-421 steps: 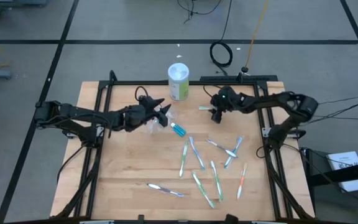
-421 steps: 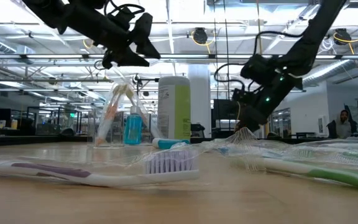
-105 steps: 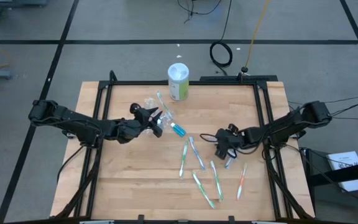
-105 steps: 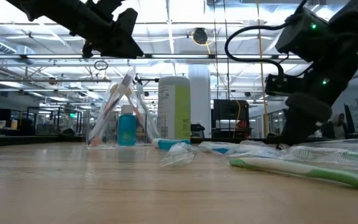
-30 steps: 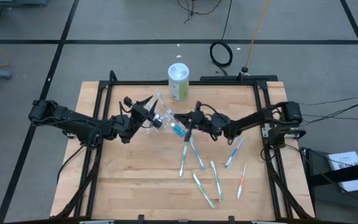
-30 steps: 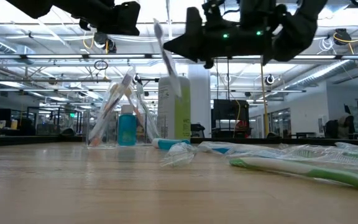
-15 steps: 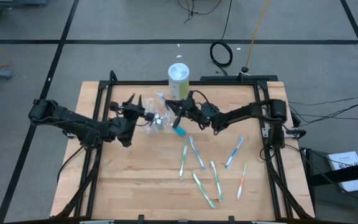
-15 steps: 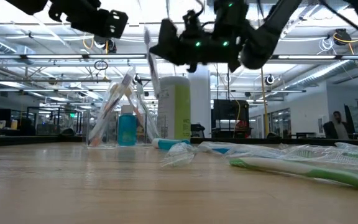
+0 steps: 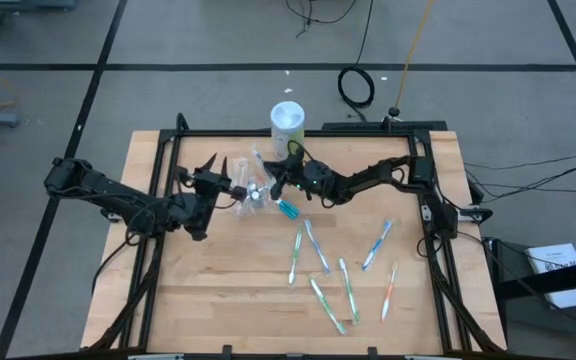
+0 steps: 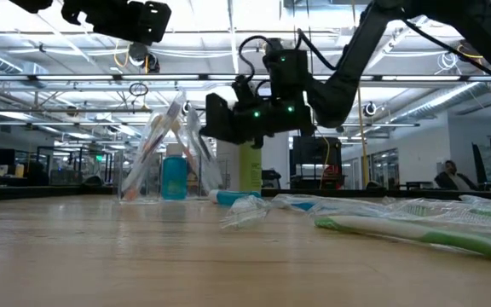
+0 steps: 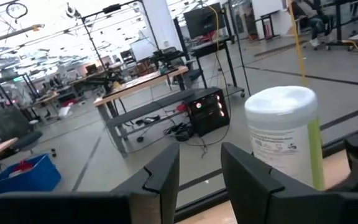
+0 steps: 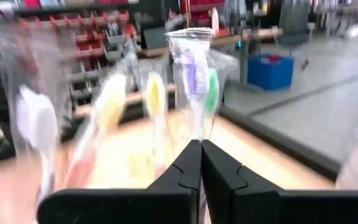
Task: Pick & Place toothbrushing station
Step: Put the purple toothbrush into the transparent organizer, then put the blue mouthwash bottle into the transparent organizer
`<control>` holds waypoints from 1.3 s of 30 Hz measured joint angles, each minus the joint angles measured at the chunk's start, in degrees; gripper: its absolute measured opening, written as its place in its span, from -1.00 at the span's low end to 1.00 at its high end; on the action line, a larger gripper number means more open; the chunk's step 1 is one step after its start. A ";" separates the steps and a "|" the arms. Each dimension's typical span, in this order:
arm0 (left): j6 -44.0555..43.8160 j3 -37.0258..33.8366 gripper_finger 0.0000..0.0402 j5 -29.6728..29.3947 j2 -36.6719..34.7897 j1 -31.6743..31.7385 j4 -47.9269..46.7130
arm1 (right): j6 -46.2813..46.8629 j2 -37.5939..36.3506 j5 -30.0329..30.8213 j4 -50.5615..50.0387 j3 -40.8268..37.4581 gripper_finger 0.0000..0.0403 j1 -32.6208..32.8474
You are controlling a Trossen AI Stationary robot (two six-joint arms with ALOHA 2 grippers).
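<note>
My left gripper (image 9: pixel 218 170) hangs above the table (image 9: pixel 198 300) just to the left of the clear crinkly plastic container (image 9: pixel 251 190), raised off the wood; in my left wrist view its two fingers (image 11: pixel 166 177) stand apart with nothing between them, so that hand is released. The container stands near the far middle of the table, holding several upright toothbrushes and a small blue tube (image 10: pixel 174 176), as the low view shows. Just to its right, a second blue tube (image 9: pixel 287 208) lies flat on the wood. My right gripper (image 9: pixel 276 180) is pressed close against the container's right side, its fingers (image 12: pixel 188 171) clenched tight together; whether a toothbrush is pinched there I cannot tell, though wrapped brush heads stand blurred just ahead of them. Behind it, at the table's far edge, stands a white and green canister (image 9: pixel 287 125). Further right and nearer the front, the loose toothbrushes (image 9: pixel 320 262) lie scattered flat, green and blue ones in the middle, an orange toothbrush (image 9: pixel 389 290) the farthest right.
</note>
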 joint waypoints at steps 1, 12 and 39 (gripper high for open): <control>-0.53 0.00 -0.38 0.00 0.00 -0.27 -0.85 | 0.35 -0.03 -0.11 -1.06 -0.18 -1.00 0.16; -6.47 0.00 -0.38 0.02 0.02 -3.34 -5.89 | -2.36 -6.16 0.52 -11.40 -1.49 -0.88 1.20; -23.58 0.00 -0.38 4.83 0.02 -17.90 -14.60 | -2.23 -20.70 -4.71 -36.66 -12.01 -0.17 12.48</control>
